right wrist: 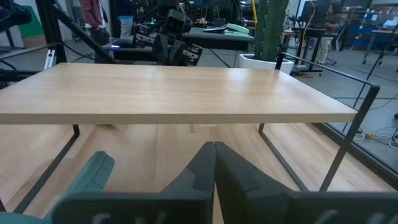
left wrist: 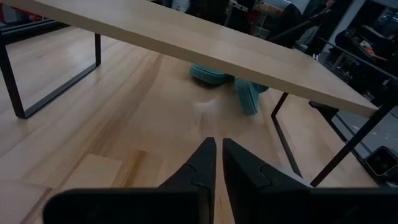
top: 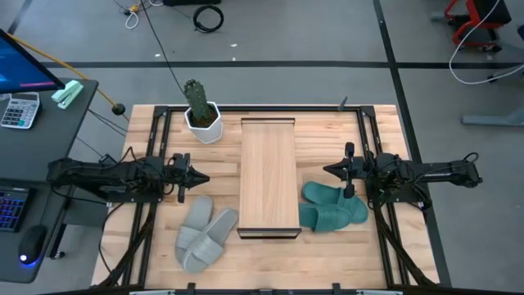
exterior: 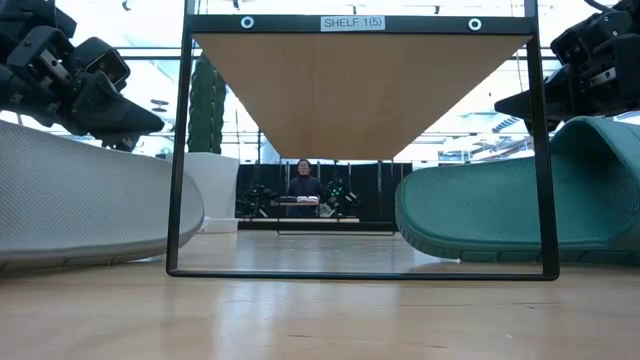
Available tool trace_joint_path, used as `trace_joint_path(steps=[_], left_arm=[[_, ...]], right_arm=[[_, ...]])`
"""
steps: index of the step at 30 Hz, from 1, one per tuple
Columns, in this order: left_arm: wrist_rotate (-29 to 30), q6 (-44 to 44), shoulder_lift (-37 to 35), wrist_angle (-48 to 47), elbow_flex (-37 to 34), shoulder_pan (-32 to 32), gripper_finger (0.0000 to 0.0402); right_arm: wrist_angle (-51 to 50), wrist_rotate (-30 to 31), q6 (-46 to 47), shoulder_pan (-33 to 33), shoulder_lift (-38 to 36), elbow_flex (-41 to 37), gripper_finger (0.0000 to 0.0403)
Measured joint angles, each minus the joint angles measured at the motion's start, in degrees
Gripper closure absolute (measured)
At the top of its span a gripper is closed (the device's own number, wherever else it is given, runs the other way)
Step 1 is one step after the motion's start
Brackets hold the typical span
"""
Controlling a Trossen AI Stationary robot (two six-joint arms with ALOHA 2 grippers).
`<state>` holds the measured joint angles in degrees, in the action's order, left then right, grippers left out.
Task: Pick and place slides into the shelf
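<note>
Both claws, left claw [top: 202,178] and right claw [top: 329,170], flank the shelf [top: 268,176] pinched closed and empty; the soft, light foam slides [top: 205,234] look best gripped by the strap.

The right gripper [right wrist: 214,163] is seen low in the centre of the frame, its two dark fingers [right wrist: 199,171] pressed together with no gap between them and nothing held. Across the middle of the frame the shelf [right wrist: 180,93] is spread as a broad light wood board on thin dark metal legs, with the slatted tabletop [right wrist: 168,146] visible beneath it. A teal slide [right wrist: 90,177] is partly shown at lower left, just beside the fingers. Beyond the board, at upper centre, the left gripper [right wrist: 177,50] is pointed this way. A cactus [right wrist: 268,28] in a white pot [right wrist: 256,61] is placed at upper right. What may be people are glimpsed in the far background.
</note>
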<state>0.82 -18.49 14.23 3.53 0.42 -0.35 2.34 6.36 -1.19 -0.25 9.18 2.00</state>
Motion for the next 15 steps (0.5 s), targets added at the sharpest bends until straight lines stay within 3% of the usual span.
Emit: trace_joint_path(steps=[15], left_arm=[[0.0, 0.0, 0.0, 0.0, 0.0, 0.0, 0.0361]], right_arm=[[0.0, 0.0, 0.0, 0.0, 0.0, 0.0, 0.0386]])
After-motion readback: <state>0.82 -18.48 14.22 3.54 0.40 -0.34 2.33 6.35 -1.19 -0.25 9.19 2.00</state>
